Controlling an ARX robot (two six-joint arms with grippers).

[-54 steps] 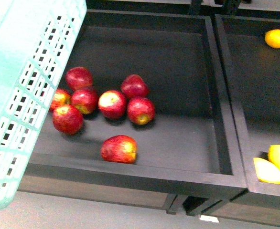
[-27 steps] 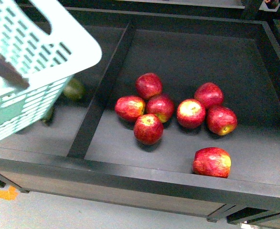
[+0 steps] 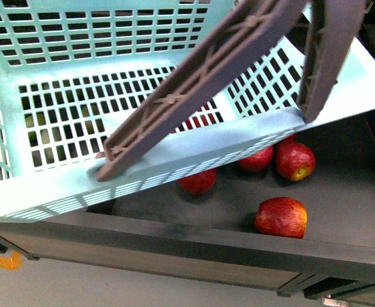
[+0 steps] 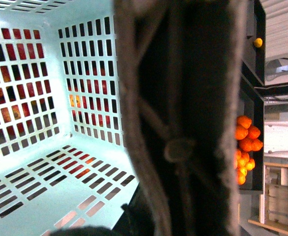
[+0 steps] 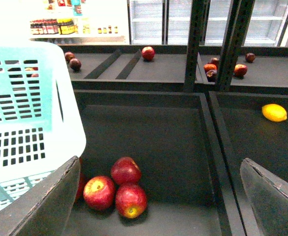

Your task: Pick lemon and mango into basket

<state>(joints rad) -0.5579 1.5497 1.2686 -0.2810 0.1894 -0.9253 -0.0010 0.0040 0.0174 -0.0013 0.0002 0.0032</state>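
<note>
1. The basket fills the upper left of the front view. It hangs tilted over the dark produce bin, with its opening toward the camera. Its long axis runs left to right, and the near rim rises toward the right.
2. The brown ribbed handle lies diagonally across the opening.
3. Red apples lie on the bin floor below and to the right of the near rim.
4. The left wrist view shows the basket's inner floor and walls, with red showing through the slots. The handle sits blurred against the lens. I cannot tell how the left gripper is set. Oranges are piled in a bin beyond.
5. The right wrist view shows the lemon. It lies on its side in the neighbouring bin, its long axis roughly along the rear wall, well apart from the basket.
6. The right gripper has its fingers spread wide and holds nothing.
</note>
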